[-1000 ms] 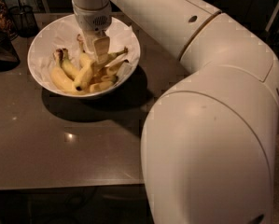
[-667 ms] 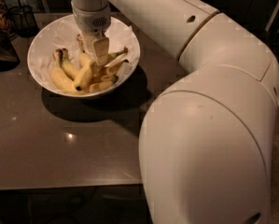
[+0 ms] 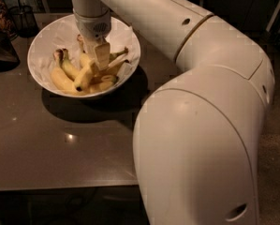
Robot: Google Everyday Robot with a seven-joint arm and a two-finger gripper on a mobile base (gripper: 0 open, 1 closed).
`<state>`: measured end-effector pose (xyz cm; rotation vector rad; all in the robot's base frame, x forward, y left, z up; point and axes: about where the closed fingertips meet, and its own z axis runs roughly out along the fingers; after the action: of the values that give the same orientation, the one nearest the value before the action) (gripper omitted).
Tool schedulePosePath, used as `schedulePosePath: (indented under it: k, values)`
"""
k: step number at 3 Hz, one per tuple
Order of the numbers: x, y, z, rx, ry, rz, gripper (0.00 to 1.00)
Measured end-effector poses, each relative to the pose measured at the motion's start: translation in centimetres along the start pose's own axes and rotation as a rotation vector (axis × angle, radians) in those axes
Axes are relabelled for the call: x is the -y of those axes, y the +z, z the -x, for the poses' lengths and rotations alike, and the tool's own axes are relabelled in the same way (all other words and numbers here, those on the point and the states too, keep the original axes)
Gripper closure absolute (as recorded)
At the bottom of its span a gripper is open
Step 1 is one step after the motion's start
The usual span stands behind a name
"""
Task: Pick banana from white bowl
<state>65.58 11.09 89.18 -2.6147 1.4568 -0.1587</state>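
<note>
- banana [image 3: 84, 75]: smooth yellow, with a small dark tip
- white bowl [image 3: 45, 40]: plain glossy white
- tool [image 3: 95, 50], down in the bowl among the fruit: pale beige
- arm [image 3: 200, 139]: cream-white
- bench [image 3: 50, 149]: shiny grey-brown

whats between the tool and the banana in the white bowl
Nothing shows between them in the camera view: the tool sits low inside the white bowl, apparently right against the banana in the pile.
</note>
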Motion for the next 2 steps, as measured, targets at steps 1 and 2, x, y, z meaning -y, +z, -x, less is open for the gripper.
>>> schedulePosePath:
  k: [1,2]
  values:
    - [-0.44,1.14,-0.38,0.005,0.005,0.021,0.5]
    - [-0.83,1.95,-0.68,0.011,0.013,0.037,0.46]
